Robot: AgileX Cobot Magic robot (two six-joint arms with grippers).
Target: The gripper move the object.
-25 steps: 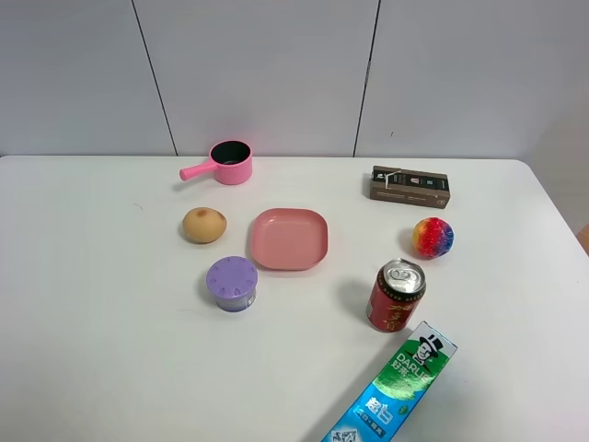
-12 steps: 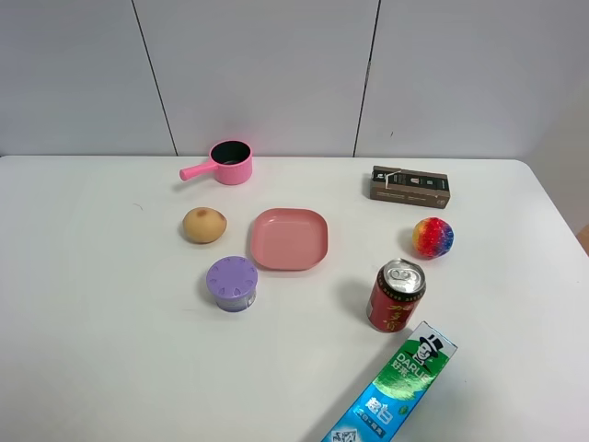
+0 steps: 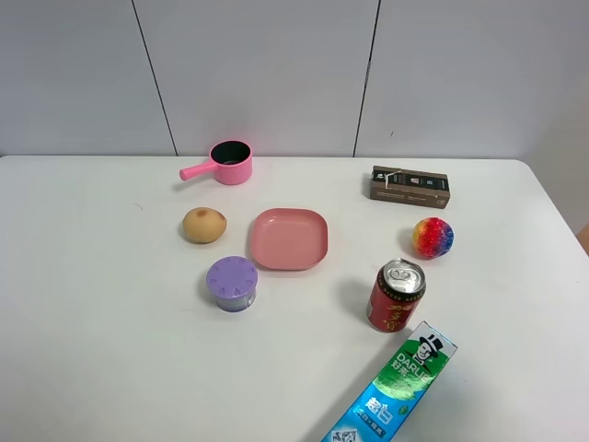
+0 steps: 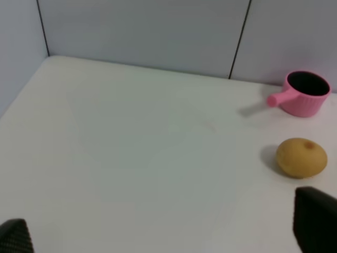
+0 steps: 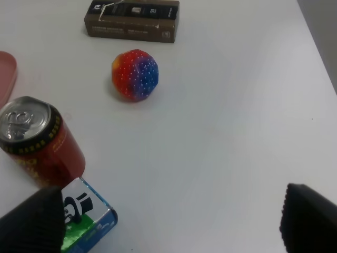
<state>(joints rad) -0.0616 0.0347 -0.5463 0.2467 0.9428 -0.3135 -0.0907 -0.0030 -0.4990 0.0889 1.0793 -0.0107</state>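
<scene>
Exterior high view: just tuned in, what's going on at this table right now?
Nothing is being handled yet. The toothpaste box lies untouched at the near edge of the table, beside the red can. The right hand is open, hanging above the box's end without touching it. The left hand is open too, over bare table near the potato and pink pot. Neither arm shows in the overhead view.

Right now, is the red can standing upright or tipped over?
Upright: the red can stands on its base, silver top with its pull tab facing up, beside the toothpaste box.
</scene>
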